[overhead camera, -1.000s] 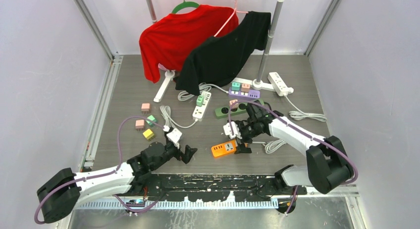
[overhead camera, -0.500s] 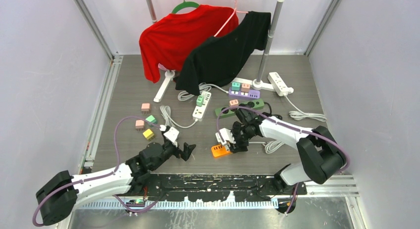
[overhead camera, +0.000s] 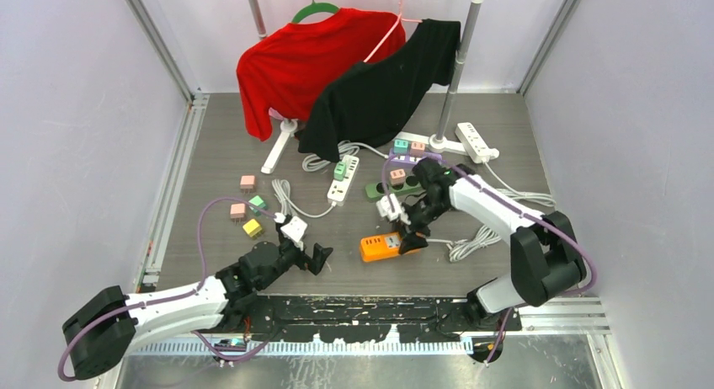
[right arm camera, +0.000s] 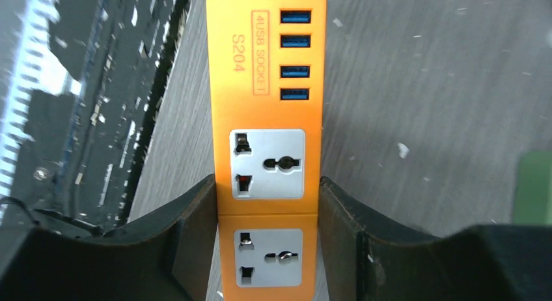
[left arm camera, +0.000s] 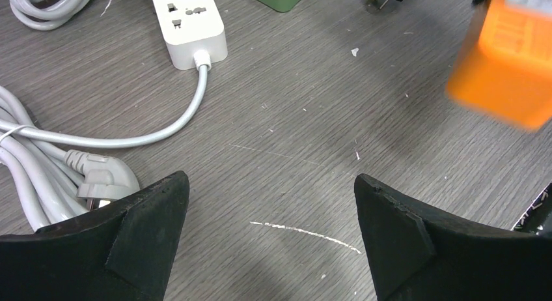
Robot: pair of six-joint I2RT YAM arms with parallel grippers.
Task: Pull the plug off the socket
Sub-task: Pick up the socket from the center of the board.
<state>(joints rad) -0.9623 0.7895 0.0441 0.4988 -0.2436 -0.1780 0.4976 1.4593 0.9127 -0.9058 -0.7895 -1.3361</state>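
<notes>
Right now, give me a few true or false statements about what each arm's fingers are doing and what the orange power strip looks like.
1. The right fingers press against both sides of the orange power strip. True.
2. The left fingers hold a white plug. False: they are spread wide with nothing between them.
3. The orange power strip has four blue USB ports. True.
4. Plugs fill the sockets seen in the right wrist view. False: both are empty.

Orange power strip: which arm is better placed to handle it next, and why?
Right: the right claw grips the orange power strip by both sides; the left claw stands open, apart from it.
</notes>
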